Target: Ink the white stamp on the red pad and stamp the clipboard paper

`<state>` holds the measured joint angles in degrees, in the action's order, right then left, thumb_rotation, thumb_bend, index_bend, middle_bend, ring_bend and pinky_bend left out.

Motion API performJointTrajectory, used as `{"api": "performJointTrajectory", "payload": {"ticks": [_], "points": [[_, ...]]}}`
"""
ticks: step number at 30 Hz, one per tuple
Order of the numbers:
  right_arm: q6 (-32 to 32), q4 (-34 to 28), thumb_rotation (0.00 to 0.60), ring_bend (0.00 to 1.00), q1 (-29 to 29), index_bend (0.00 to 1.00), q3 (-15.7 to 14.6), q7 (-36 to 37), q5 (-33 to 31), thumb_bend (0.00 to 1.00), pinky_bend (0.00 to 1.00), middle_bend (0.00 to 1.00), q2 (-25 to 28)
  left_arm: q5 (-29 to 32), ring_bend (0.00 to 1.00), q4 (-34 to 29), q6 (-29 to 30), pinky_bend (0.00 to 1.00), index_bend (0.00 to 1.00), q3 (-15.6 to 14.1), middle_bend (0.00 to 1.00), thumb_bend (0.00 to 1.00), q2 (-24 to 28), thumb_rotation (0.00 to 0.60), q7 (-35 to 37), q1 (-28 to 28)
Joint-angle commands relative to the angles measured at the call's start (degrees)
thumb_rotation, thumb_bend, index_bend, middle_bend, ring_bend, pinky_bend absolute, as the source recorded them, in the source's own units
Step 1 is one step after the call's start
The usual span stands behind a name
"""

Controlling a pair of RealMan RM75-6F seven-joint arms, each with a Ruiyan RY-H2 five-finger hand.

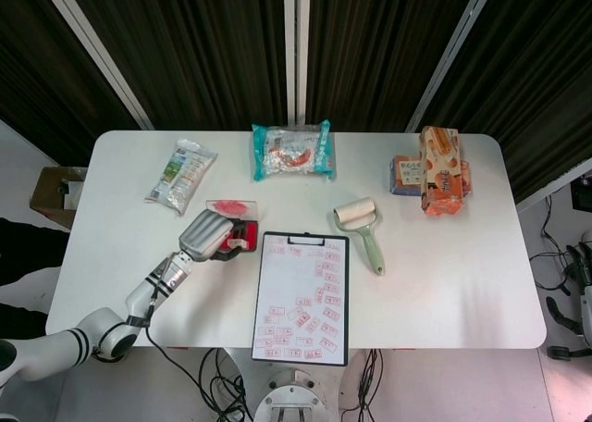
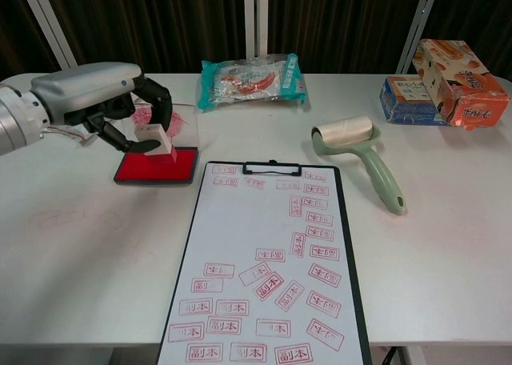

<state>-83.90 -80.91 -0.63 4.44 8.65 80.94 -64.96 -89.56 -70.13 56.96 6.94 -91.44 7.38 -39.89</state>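
My left hand [image 2: 104,101] [image 1: 208,232] holds the white stamp [image 2: 154,138], a small white block with a red base, right over the red ink pad [image 2: 152,167] [image 1: 242,239]. The stamp's base sits at or just above the pad's red surface; contact is unclear. The pad's clear lid [image 2: 180,121] stands open behind it, smeared with red. The black clipboard [image 2: 272,169] [image 1: 302,297] lies right of the pad, its white paper covered in several red stamp marks. My right hand shows at the right edge of the head view.
A green lint roller [image 2: 360,153] lies right of the clipboard. Snack bags [image 2: 252,78] [image 1: 180,175] sit along the back, with orange and blue boxes [image 2: 456,81] at the far right.
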Motion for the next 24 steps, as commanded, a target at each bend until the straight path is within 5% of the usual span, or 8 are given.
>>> {"api": "performJointTrajectory", "payload": {"ticks": [1, 24], "points": [[-0.15, -0.28, 0.600, 0.00, -0.06, 0.00, 0.06, -0.26, -0.03, 0.23, 0.00, 0.00, 0.22, 0.78, 1.00, 2.69, -2.37, 1.00, 0.67, 0.12, 0.69, 0.41, -1.40, 0.600, 0.15, -1.99], [0.60, -0.38, 0.600, 0.00, 0.11, 0.00, 0.51, -1.00, -1.10, 0.24, 0.00, 0.00, 0.27, 3.05, 1.00, 15.40, -6.60, 1.00, 0.67, -1.46, 0.68, 0.41, -6.03, 0.600, 7.16, -6.27]]}}
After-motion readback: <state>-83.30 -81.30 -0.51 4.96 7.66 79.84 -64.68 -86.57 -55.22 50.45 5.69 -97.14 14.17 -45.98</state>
